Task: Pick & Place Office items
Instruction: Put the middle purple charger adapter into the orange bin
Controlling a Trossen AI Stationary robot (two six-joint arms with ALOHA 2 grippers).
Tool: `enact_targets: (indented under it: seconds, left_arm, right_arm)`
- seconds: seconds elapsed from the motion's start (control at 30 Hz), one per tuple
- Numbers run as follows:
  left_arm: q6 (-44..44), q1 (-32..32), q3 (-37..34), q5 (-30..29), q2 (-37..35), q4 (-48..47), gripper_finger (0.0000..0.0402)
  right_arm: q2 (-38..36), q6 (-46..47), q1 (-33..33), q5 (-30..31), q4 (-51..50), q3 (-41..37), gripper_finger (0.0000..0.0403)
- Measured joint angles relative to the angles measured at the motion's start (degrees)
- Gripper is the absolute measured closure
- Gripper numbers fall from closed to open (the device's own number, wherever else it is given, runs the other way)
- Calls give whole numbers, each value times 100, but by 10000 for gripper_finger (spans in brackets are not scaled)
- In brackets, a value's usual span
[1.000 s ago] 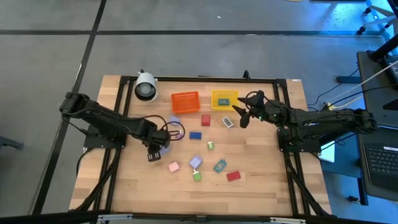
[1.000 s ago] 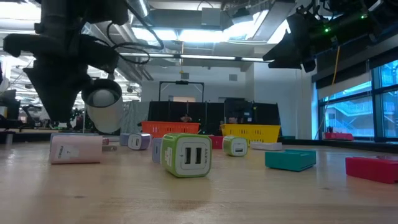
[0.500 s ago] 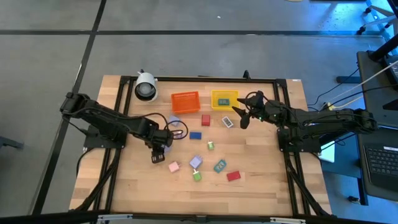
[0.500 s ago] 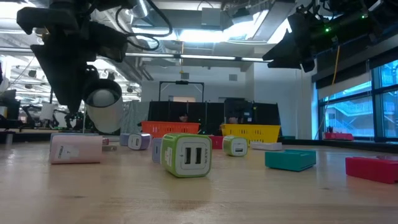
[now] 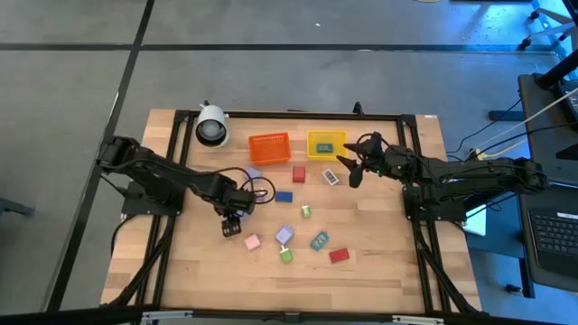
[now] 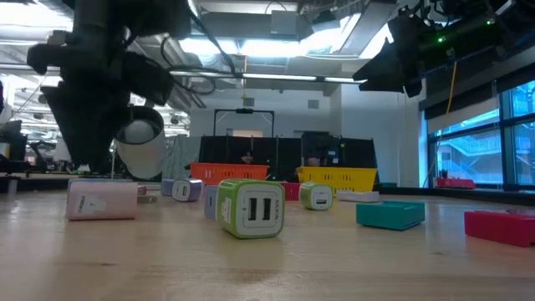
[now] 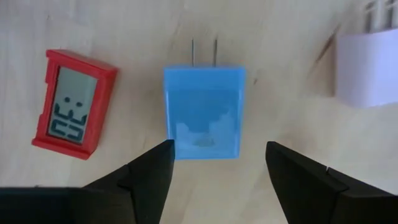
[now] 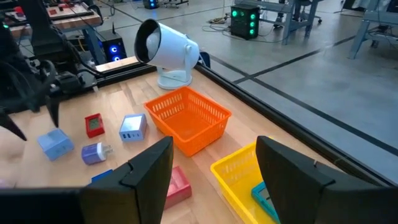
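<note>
near the desk's middle, your left hand (image 7: pixel 214 165) hovers released over the blue plug block (image 7: pixel 204 112); it looks light, stiff and slick, so pinch its flat sides, clear of the prongs.

A light blue plug block (image 7: pixel 204 112) with two grey metal prongs is shown on pale, grained wood (image 7: pixel 112 25). Beside it a red block (image 7: pixel 73 104) with a grey screen and dark digits is seen (a lilac block (image 7: pixel 368 71) at the edge). An orange mesh bin (image 8: pixel 188 117) and a yellow mesh bin (image 8: pixel 239 180) are shown.
</note>
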Motion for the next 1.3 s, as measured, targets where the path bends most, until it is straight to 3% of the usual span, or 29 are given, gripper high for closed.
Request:
enact_targets:
  seconds: [0.3, 0.9, 1.3]
  left_arm:
    - [276, 4, -11, -139, 314, 33, 152]
    - [471, 160, -9, -302, 295, 388, 157]
    - [467, 160, -9, -155, 295, 502, 254]
  right_arm:
    - [0, -42, 4, -20, -6, 0, 170]
    - [0, 24, 4, -170, -8, 0, 170]
    - [0, 59, 4, -303, -13, 0, 170]
